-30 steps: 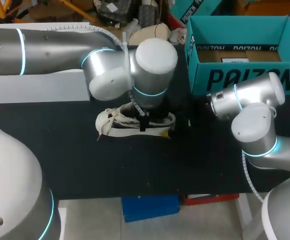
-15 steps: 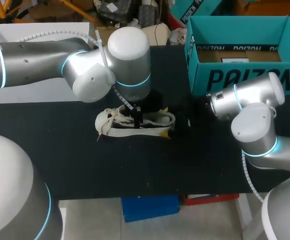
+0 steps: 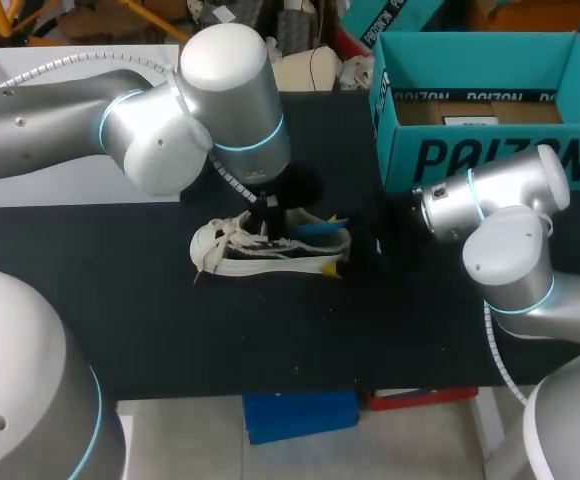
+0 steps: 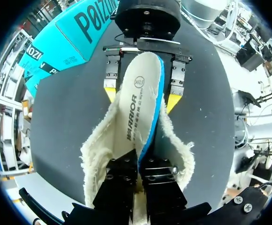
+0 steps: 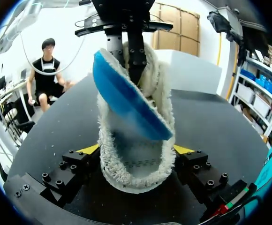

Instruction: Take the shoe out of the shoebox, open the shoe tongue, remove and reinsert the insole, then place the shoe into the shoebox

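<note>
- Pinches the insole [image 4: 137,108] between the two black fingers [image 4: 122,180] of the left gripper [image 4: 139,164], shut tight on one end, one finger on each face.
- Holds that insole raised and tilted over the mouth of the shoe [image 4: 94,157], white printed face on one side, blue underside on the other; cannot tell whether the free end touches the lining.
- Shows the fleece lining spread open around and under the insole, just ahead of the left fingers.
- Clamps the heel end of the shoe from two sides with the right gripper [image 5: 137,151], its yellow-tipped fingers [image 5: 90,150] pressed against the fleecy collar, one on each flank.
- Sets the two grippers opposite each other along the shoe, the left over the opening nearer the laces, the right at the heel.
- Rests the cream shoe sole-down near the middle of the black table [image 3: 170,320], loose laces and toe toward the left arm [image 3: 60,120], heel toward the right arm [image 3: 505,250].
- Hangs the left arm's wrist over the shoe from the far side.
- Has the teal shoebox [image 3: 490,155] standing open-topped at the table's far right corner, beyond the right arm, well apart from the shoe.
- Has a white box [image 3: 60,175] at the far left, partly under the left arm.
</note>
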You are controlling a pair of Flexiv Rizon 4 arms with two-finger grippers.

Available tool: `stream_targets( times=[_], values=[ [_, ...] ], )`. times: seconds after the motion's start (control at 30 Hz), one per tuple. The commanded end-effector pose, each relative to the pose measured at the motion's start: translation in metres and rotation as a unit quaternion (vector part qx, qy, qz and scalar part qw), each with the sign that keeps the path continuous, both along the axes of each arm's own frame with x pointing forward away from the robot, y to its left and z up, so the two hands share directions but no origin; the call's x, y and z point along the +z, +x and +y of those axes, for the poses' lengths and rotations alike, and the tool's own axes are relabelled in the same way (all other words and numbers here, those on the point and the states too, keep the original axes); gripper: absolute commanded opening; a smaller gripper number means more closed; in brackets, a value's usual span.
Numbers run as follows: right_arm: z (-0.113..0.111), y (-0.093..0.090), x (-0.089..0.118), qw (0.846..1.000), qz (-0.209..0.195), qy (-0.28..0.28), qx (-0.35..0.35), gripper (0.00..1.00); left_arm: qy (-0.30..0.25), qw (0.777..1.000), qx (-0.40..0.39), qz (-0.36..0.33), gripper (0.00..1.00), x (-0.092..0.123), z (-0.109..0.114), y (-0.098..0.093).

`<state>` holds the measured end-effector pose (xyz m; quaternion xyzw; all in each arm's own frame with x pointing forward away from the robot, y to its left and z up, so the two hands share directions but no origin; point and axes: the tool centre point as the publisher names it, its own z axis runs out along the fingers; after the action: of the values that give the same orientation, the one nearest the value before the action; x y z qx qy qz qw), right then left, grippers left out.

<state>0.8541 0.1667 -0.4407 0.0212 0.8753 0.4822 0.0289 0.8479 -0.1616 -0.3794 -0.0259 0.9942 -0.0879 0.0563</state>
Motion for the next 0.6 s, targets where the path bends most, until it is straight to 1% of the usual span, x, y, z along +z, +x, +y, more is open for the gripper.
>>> stream_targets(
  times=[0.03,0.2,0.23,0.27,0.37,0.53,0.6],
  values=[
    [0.002,0.0,-0.003,1.0,0.001,-0.001,0.0,0.0,0.008,1.0,-0.005,-0.003,0.0,-0.006,-0.007,-0.004],
    [0.002,0.0,-0.003,1.0,0.001,-0.001,0.0,0.0,0.006,1.0,-0.019,-0.001,0.0,-0.016,-0.009,-0.004],
    [0.002,0.0,-0.003,1.0,0.001,-0.001,0.0,0.0,0.001,1.0,-0.024,-0.003,0.05,-0.017,-0.009,-0.004],
    [0.002,0.0,-0.003,1.0,0.001,-0.001,0.0,0.0,-0.003,1.0,-0.031,-0.004,0.13,-0.018,-0.01,-0.004],
    [0.002,0.0,-0.003,1.0,0.001,-0.001,0.0,0.0,-0.011,0.999,-0.048,-0.008,0.28,-0.02,-0.011,-0.004],
    [0.002,0.0,-0.003,1.0,0.001,-0.001,0.0,0.0,-0.013,0.998,-0.064,-0.015,0.42,-0.025,-0.014,-0.004],
    [0.002,0.0,-0.003,1.0,0.001,-0.001,0.0,0.0,-0.011,0.998,-0.06,-0.026,0.4,-0.026,-0.014,-0.003]
  ],
)
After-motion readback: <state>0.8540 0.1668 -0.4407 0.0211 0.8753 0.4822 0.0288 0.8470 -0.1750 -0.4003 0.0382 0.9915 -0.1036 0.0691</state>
